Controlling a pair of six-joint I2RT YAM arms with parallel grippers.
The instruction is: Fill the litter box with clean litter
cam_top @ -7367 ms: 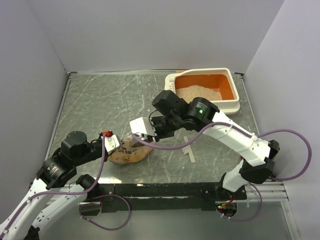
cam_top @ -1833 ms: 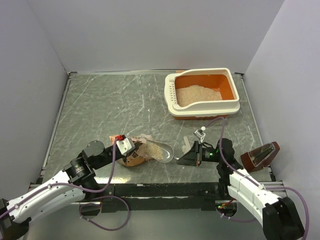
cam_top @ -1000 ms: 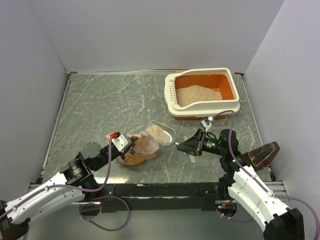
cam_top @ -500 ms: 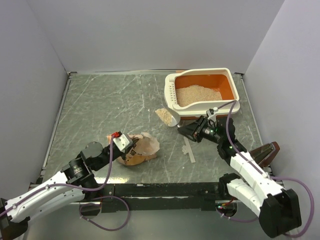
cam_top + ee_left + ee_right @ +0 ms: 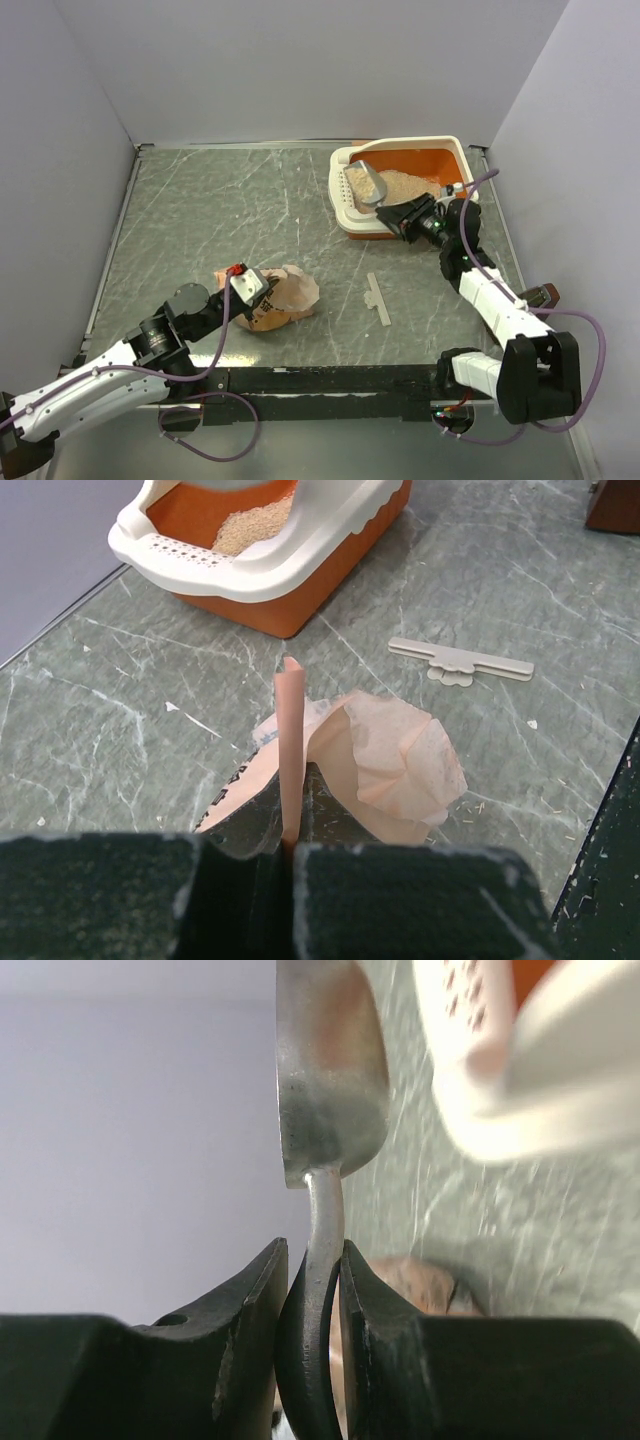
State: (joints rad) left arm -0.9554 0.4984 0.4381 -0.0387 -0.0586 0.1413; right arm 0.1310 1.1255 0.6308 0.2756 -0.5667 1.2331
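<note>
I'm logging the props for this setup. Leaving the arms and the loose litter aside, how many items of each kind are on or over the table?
Litter box: 1
Metal scoop: 1
Paper bag: 1
White clip: 1
Dark brown object: 1
Total: 5

At far right, the right gripper [image 5: 392,210] holds the scoop [image 5: 367,182] by its handle, its bowl, loaded with granules, over the perforated end of the box [image 5: 470,206]. The litter [image 5: 412,183] is heaped in the orange basin. Nearer, the left gripper [image 5: 250,293] pinches the edge of the bag [image 5: 288,292]. A pale strip [image 5: 377,298] lies flat on the table [image 5: 220,210], right of the bag.
</note>
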